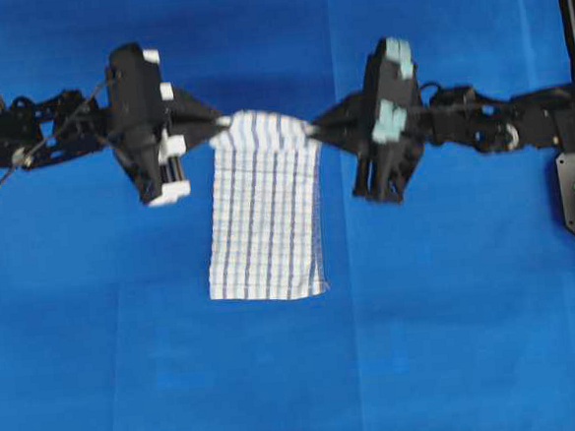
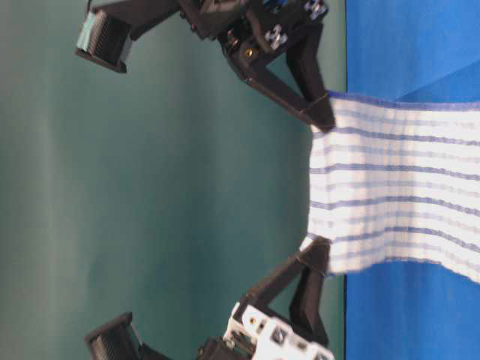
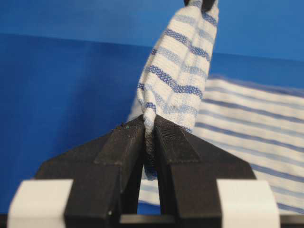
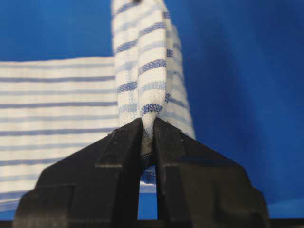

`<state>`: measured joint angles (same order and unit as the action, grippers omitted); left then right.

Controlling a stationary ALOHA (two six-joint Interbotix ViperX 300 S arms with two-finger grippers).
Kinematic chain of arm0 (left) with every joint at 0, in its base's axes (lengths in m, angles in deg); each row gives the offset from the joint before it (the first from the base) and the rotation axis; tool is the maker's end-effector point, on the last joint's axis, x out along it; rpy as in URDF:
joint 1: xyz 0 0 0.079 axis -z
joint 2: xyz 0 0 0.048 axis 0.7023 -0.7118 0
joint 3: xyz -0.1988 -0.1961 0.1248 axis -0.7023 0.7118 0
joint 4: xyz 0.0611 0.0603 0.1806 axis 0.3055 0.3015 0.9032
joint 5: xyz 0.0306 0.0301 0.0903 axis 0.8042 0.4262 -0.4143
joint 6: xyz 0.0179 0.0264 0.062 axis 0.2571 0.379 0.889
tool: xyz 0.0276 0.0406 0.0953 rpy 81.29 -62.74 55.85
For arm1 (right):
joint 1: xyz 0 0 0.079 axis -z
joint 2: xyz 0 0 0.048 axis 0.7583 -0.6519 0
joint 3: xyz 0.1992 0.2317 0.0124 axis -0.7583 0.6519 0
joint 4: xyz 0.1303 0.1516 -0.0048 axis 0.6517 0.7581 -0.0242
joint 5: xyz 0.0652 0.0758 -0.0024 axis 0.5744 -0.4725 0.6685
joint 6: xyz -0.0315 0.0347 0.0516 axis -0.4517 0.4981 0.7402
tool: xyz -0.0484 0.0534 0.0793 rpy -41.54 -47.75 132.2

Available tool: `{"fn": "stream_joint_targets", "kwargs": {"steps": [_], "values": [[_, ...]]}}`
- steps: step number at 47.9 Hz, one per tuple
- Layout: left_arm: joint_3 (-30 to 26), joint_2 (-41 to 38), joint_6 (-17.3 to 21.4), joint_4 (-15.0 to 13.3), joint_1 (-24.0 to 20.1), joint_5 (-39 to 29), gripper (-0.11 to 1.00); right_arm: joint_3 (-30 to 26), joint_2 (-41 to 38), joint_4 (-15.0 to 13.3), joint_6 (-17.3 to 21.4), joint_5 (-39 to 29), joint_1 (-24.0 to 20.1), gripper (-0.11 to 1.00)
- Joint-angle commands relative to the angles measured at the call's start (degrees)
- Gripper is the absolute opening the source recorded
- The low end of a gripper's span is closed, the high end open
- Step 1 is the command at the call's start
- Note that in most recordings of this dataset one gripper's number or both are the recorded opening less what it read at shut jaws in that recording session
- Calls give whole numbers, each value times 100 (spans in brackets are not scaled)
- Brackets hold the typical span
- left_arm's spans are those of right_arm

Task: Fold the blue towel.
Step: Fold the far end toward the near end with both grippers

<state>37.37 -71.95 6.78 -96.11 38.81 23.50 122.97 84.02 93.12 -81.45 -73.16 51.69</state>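
White with thin blue stripes, the blue towel [image 1: 264, 207] hangs between our two tools. We clamp its top corners: the left tool [image 1: 224, 122] pinches one, the right tool [image 1: 310, 129] the other.

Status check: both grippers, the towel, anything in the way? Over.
Left gripper and right gripper both shut on the blue towel, one top corner each. Top edge lifted, lower end lying on the blue sheet. Nothing in the way.
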Motion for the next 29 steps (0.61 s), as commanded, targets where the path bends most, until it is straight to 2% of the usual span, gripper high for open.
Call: {"fn": "stream_joint_targets", "kwargs": {"steps": [1, 15, 29], "values": [[9, 149, -62, -9, 290, 88, 4, -44, 123, 158, -18, 185, -343, -1], [123, 123, -466, -18, 1169, 193, 4, -35, -62, 756, -18, 677, -1151, -1], [211, 70, -545, -44, 1503, 299, 4, -202, -580, 1397, -18, 1090, -1679, -1]]}}
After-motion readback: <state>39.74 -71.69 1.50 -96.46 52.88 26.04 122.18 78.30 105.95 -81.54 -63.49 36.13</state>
